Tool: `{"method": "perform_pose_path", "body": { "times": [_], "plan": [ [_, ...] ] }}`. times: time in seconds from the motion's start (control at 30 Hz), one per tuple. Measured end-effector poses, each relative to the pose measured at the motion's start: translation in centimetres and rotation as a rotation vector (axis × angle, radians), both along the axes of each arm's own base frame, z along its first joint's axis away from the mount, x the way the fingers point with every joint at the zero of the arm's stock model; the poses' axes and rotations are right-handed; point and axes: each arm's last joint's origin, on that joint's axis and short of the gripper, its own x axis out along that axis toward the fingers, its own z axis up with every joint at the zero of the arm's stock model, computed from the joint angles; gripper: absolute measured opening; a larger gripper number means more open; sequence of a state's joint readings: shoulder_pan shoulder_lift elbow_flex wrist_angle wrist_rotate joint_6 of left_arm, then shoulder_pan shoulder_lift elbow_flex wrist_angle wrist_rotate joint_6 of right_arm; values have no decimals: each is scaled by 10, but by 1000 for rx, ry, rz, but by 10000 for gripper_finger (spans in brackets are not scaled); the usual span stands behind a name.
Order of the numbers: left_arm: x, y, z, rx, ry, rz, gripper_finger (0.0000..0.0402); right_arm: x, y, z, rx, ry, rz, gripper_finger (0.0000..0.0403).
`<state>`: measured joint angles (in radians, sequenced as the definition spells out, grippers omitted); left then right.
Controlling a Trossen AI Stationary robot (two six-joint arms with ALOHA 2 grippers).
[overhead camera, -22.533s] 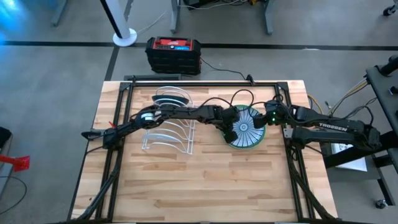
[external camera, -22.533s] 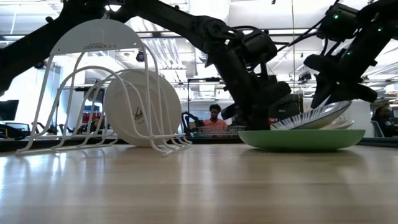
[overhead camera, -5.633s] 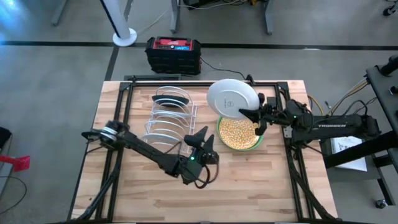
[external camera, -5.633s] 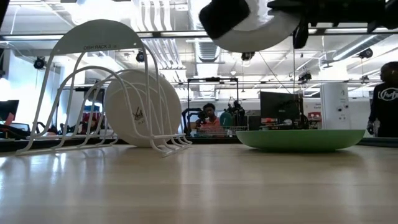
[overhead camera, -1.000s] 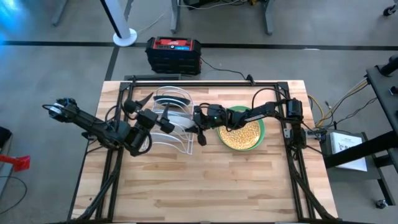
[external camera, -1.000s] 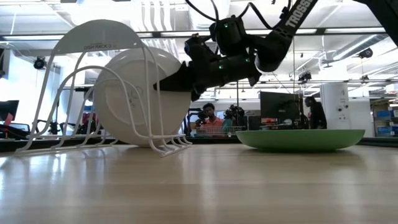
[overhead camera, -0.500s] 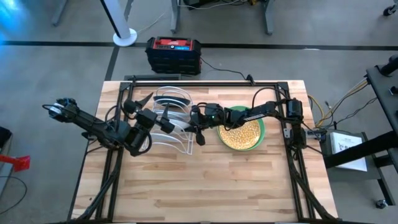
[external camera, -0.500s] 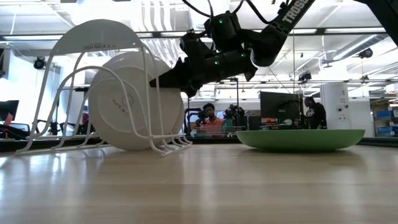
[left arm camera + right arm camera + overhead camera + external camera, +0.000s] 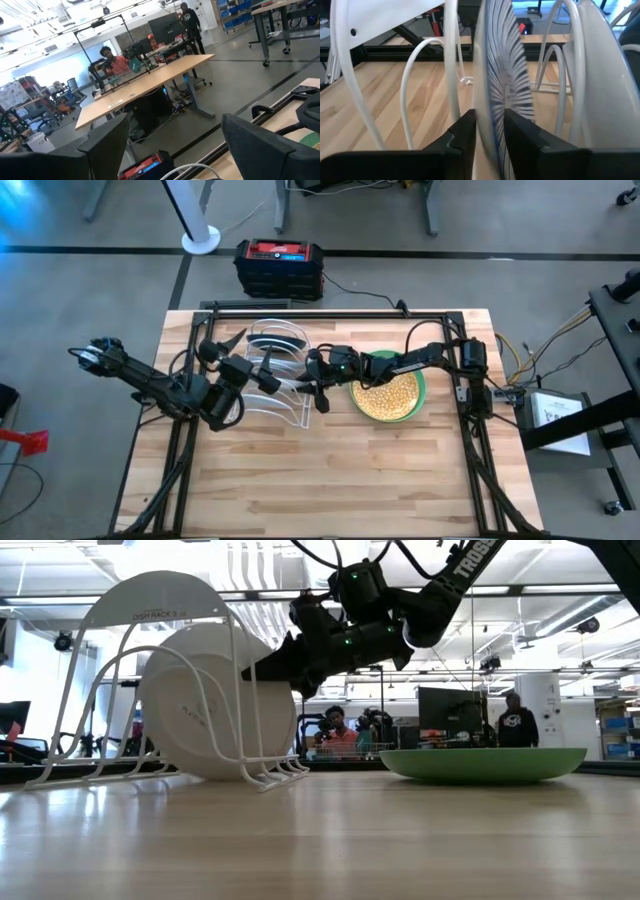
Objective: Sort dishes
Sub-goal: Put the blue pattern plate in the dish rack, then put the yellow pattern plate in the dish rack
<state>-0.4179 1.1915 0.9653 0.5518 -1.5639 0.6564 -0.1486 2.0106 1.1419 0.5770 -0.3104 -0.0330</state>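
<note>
Nearest lies the wooden table (image 9: 320, 840), and on it stands the white wire rack (image 9: 88, 700), its arched plate lettered "DISH RACK" with further characters too small to read. The white plate with blue radial lines (image 9: 205, 710) stands upright on its edge in a front slot of the rack. Its plain underside is turned to the table's front, carrying a small printed mark that cannot be read, and its striped face is turned to the back. Seen from above, its edge line runs across the table from side to side. The right gripper (image 9: 490, 125) reaches in from the right at that plate's rim, its two dark fingers (image 9: 462, 135) pressed against the two faces with the rim between them. The arm behind it shows the letters "TROSS". A dark teal plate (image 9: 277, 333) stands on edge in a slot farther back, turned the same way. To the left of the rack the left gripper (image 9: 222, 345) is raised and aimed out toward the room, fingers spread wide with nothing between them. To the right of the rack the light green plate (image 9: 485, 762) lies flat, with the yellowish patterned plate (image 9: 385, 392) flat on top of it. Beyond the table a red and black box (image 9: 280, 265) sits on the floor. Farther off a person in an orange top (image 9: 335, 730) sits at a desk and a person in a dark shirt (image 9: 515, 725) stands
</note>
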Motion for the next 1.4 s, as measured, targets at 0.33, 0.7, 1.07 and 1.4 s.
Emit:
{"method": "perform_pose_path", "body": {
  "times": [0.33,0.7,1.07,1.4],
  "plan": [
    [0,0,0,1,3,0,307,-3,0,4,18,29,-8,129],
    [0,0,0,1,4,1,307,-8,1,13,18,67,-25,176],
    [0,0,0,1,4,3,307,-14,1,23,9,98,-28,227],
    [0,0,0,-1,4,9,307,-26,3,42,-24,139,-34,267]
  ]
}}
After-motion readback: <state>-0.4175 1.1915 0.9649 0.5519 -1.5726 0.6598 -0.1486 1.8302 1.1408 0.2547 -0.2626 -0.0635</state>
